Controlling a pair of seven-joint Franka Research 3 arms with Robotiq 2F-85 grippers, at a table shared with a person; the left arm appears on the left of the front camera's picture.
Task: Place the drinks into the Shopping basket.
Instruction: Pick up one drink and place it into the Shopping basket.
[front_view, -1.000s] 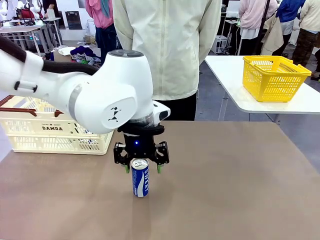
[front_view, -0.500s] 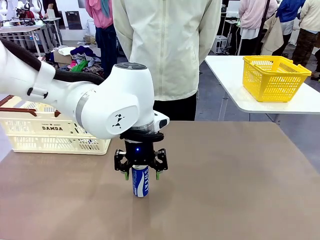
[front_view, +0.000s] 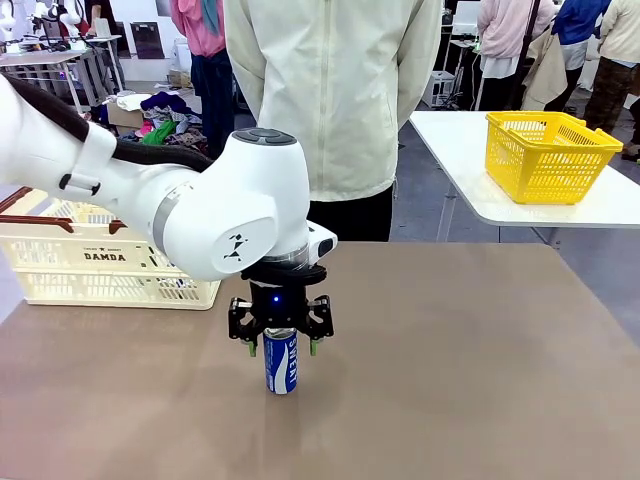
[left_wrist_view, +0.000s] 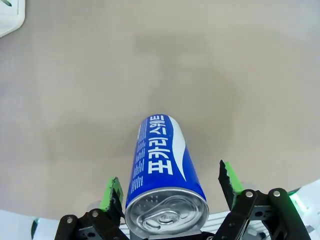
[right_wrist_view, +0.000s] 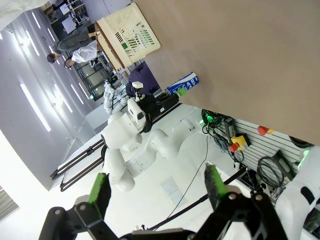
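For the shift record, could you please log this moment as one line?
left gripper: open, fingers straddling upright blue can, no grip | right gripper: open, away | Shopping basket: table's left

The left pincer (front_view: 280, 346) hangs over the middle of the brown worktop (front_view: 470, 360), its green-padded fingers spread to either side of the top of an upright blue can (front_view: 280, 364); whether the pads touch the can is hard to tell. The cream Shopping basket (front_view: 100, 255) stands at the worktop's left edge. A person in a pale jacket (front_view: 335, 90) stands at the far side. Beyond, a yellow basket (front_view: 548, 155) sits on a white table (front_view: 470, 160).
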